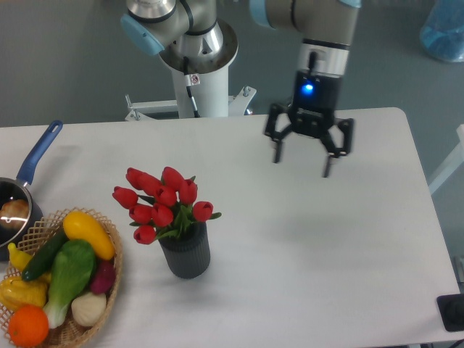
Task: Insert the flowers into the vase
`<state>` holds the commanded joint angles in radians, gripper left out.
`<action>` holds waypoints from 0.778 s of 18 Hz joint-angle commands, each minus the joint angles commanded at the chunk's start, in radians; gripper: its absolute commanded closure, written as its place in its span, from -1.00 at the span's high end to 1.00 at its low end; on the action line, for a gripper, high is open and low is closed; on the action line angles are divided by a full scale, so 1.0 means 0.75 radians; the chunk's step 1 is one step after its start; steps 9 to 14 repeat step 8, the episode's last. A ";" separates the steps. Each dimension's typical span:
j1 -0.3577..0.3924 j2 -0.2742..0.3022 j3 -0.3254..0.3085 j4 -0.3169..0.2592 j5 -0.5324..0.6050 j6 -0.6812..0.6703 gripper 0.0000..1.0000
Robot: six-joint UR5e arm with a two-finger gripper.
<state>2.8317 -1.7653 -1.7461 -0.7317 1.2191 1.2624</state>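
— While the flowers stand in the vase, where is the tool?
— The tool hangs above the white worktop, well apart from the vase and up to its right, pointing downward. Its fingers are spread wide with nothing between them (a blue light glows on its body).
— And the vase itself?
— Upright on the worktop, left of centre: dark grey, ribbed, with the red buds fanning out wider than its mouth and leaning a little to the left.
— What lies near it?
— A woven basket of vegetables sits just beside it at the left edge. Behind the basket, a blue-handled saucepan is partly cut off by the frame.
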 joint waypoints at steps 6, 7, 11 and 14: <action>0.002 -0.147 0.058 -0.002 0.330 0.219 1.00; 0.000 -0.178 0.056 -0.002 0.336 0.219 1.00; -0.004 -0.211 0.058 0.002 0.348 0.219 1.00; -0.004 -0.211 0.058 0.002 0.348 0.219 1.00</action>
